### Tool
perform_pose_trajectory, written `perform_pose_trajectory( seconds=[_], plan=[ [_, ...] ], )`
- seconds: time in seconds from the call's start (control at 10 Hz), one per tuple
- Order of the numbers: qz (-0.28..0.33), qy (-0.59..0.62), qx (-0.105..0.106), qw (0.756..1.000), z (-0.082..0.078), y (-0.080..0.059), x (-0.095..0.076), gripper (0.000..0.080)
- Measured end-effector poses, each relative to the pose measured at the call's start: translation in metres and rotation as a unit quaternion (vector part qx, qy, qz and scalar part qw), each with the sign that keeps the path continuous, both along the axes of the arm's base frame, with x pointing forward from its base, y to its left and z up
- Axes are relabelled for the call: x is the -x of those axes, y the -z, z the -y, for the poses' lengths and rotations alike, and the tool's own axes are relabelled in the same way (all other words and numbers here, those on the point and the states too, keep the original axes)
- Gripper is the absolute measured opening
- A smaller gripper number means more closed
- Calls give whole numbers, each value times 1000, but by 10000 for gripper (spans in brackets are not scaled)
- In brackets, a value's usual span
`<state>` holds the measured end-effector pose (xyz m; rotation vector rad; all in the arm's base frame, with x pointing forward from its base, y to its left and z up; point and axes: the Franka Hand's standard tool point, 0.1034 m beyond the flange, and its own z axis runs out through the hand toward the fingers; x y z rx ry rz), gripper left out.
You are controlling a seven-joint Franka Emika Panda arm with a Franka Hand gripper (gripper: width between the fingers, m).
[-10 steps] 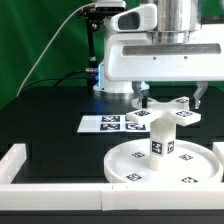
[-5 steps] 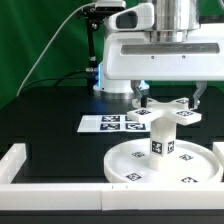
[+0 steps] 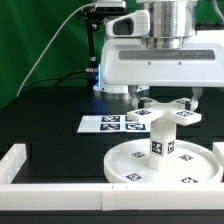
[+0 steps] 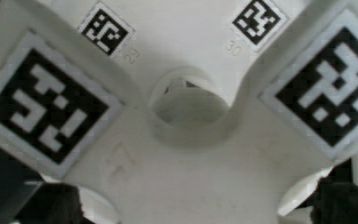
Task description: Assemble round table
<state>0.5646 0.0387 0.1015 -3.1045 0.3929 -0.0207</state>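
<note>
The tool [image 3: 167,100] hangs wide open, holding nothing, just above the cross base [image 3: 166,113] capping the post [image 3: 160,137] on the disc [image 3: 130,162].

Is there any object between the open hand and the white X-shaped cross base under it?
Nothing visible. The hand hangs open directly over the white X-shaped plastic cross base, which already sits on the short white cylinder post.

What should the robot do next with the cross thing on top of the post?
Probably close on it and turn it to screw it on. The cross base already sits on the post, which stands on the round disc, and the gripper has its jaws wide open around it, gripping nothing.
</note>
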Motion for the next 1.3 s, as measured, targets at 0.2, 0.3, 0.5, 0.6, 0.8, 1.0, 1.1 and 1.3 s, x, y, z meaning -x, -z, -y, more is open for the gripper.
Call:
perform_pose_trajectory(
  seconds=[0.2, 0.3, 0.5, 0.6, 0.8, 1.0, 1.1, 1.3],
  plan=[
    [0, 5, 0, 1000, 0, 0, 0, 517],
    [0, 9, 0, 1000, 0, 0, 0, 440],
    [-1, 79, -2, 997, 0, 0, 0, 440],
    [-2, 121, -3, 993, -1, 0, 0, 440],
    [6, 307, -6, 952, -2, 1, 1, 440],
    [7, 499, -17, 866, -2, 2, 1, 440],
    [5, 523, -19, 852, -2, 2, 1, 440],
    [2, 583, -24, 812, -1, 2, 1, 440]
  ],
)
